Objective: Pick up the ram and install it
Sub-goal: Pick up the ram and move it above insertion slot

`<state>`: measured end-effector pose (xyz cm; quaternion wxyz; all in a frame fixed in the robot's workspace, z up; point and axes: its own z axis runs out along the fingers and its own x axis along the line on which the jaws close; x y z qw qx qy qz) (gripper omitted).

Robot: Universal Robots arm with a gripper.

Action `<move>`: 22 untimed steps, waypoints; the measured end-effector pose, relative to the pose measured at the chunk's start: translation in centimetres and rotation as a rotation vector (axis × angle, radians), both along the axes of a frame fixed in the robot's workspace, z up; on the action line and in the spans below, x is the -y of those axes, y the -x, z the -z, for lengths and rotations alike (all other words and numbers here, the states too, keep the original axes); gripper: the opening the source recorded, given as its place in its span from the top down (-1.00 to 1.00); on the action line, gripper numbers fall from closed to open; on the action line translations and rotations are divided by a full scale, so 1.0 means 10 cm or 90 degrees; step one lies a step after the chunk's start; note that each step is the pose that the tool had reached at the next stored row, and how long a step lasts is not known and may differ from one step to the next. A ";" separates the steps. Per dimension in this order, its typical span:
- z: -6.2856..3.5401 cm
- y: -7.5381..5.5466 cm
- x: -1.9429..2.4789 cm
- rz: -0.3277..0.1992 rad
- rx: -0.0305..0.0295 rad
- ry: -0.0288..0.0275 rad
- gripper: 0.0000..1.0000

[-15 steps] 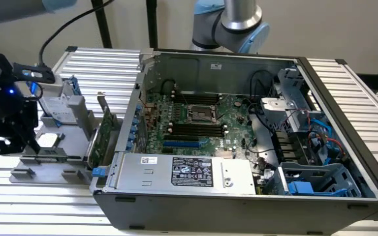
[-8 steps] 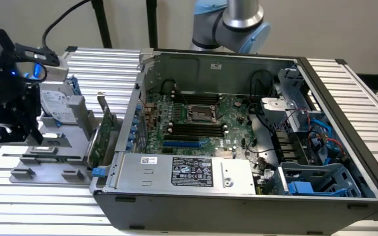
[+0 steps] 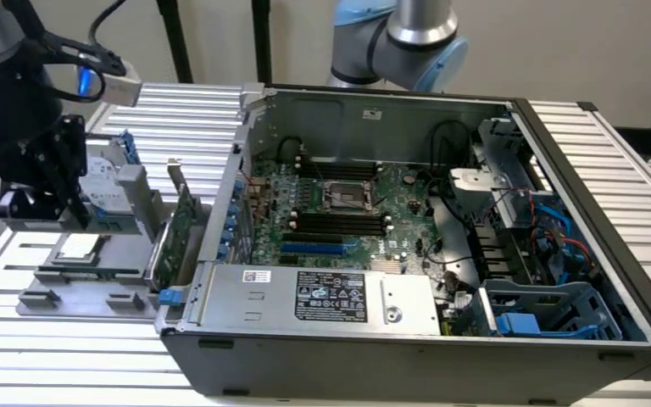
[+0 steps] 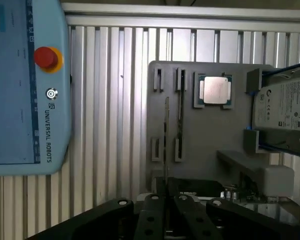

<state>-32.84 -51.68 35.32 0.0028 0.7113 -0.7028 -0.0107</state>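
Gripper (image 4: 166, 192): matte black.
Teach pendant (image 4: 30, 85): pale blue; red button (image 4: 45, 57), yellow ring.
Table (image 4: 115, 110): silver, ribbed stripes.
Holder tray (image 4: 210, 140): plain grey.
Processor chip (image 4: 216, 91): silver.
Motherboard (image 3: 399, 191): green.
Drive cage (image 3: 552, 305): blue.
Power supply (image 3: 247, 297): silver; black label (image 3: 331, 297).

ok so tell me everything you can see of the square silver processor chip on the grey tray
The square silver processor chip has a pale metal lid, with a thin dark board edge showing around it. It lies flat, lid up, in a square framed pocket of the flat grey holder tray, between the tray's narrow slots and the labelled silver hard drive. Only the pocket touches it.
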 end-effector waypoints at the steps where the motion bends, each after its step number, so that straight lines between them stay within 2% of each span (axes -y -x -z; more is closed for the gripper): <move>1: -0.048 -0.04 0.000 0.000 -0.0002 0.0001 1.00; 10: -0.442 -0.45 0.000 0.000 0.0000 -0.0041 1.00; 15: -0.490 -0.68 0.000 0.000 -0.0001 -0.0049 1.00; 22: -0.493 -0.99 0.000 0.000 -0.0001 -0.0089 1.00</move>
